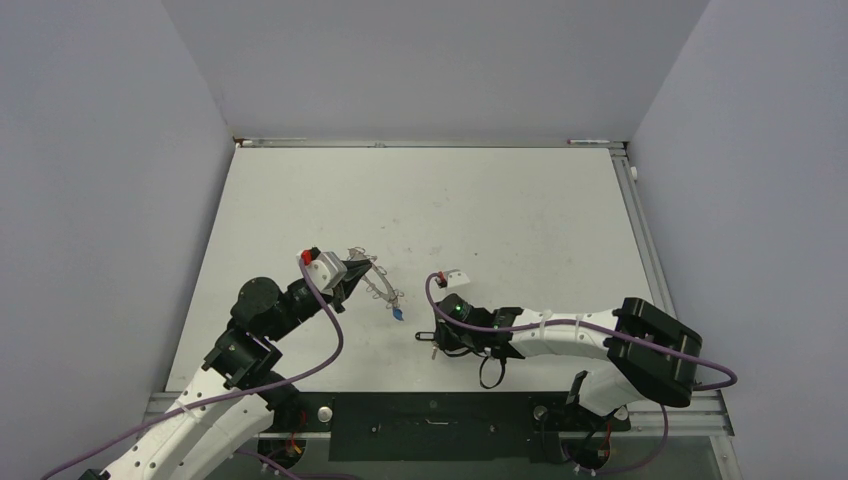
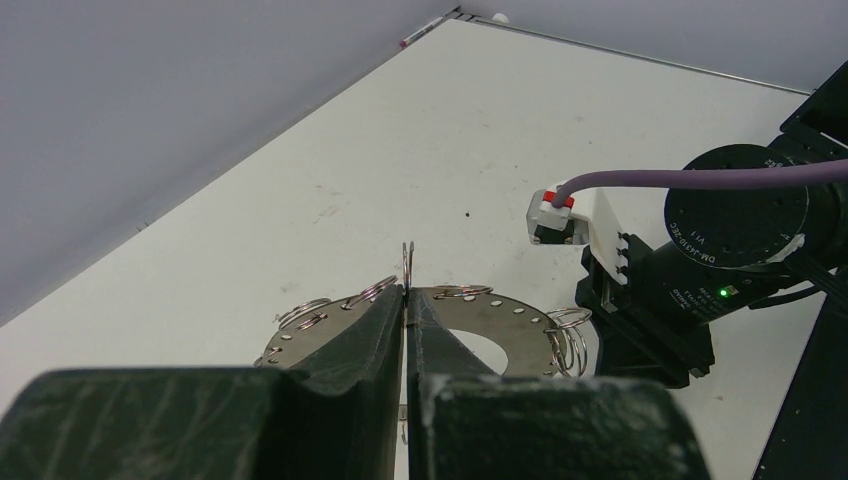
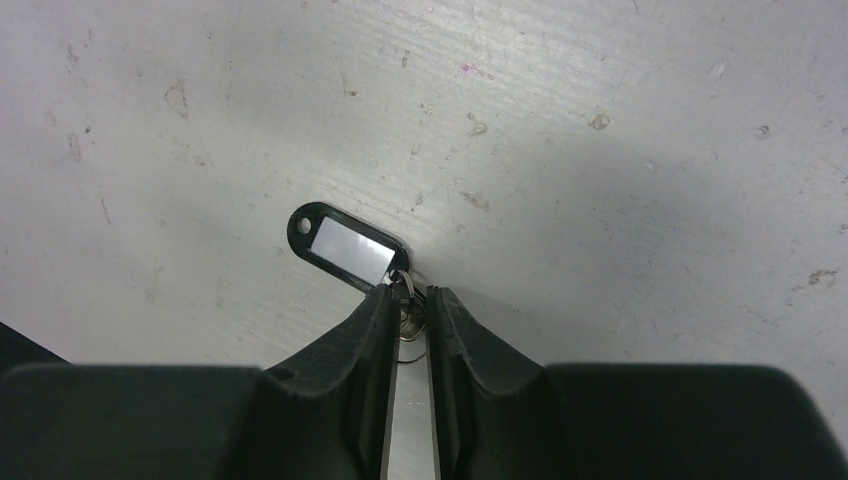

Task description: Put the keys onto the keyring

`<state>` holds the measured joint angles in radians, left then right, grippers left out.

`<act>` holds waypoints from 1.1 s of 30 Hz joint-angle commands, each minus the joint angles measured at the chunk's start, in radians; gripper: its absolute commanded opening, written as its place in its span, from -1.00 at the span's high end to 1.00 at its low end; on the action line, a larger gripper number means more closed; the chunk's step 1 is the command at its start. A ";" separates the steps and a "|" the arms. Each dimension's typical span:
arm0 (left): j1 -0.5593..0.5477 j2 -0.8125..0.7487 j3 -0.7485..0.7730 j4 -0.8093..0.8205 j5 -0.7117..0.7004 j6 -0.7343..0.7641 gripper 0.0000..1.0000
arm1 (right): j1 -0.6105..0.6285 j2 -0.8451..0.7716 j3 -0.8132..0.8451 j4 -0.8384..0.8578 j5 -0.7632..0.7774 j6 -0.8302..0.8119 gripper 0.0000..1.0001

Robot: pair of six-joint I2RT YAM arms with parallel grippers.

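Note:
The keyring [image 2: 520, 322], a flat grey ring rimmed with thin wire loops, hangs tilted above the table. My left gripper [image 2: 406, 292] is shut on one upright wire loop [image 2: 407, 262] at its rim. In the top view the left gripper [image 1: 362, 270] holds the keyring [image 1: 380, 285] left of centre, its blue tag [image 1: 399, 313] dangling. The key lies on the table: its black head [image 3: 345, 245] has a pale label window. My right gripper [image 3: 410, 295] has closed to a narrow gap on the key's small silver ring [image 3: 405, 290]. From above, the right gripper [image 1: 430, 340] points down beside the keyring.
The right arm's wrist and camera [image 2: 560, 215] stand just right of the held keyring. A pen [image 1: 590, 141] lies along the table's far edge. Grey walls close in the left, back and right sides. A metal rail [image 1: 640, 230] runs down the right edge.

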<state>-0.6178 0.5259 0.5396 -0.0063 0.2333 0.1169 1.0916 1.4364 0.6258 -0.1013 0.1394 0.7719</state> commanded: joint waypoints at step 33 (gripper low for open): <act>0.009 -0.001 0.058 0.039 0.013 0.018 1.00 | 0.015 -0.332 0.054 0.019 0.011 -0.495 0.89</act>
<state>-0.6178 0.5270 0.5396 -0.0120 0.2367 0.1200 1.0908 1.1820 0.6415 -0.1085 0.1558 0.4091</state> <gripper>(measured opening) 0.006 0.058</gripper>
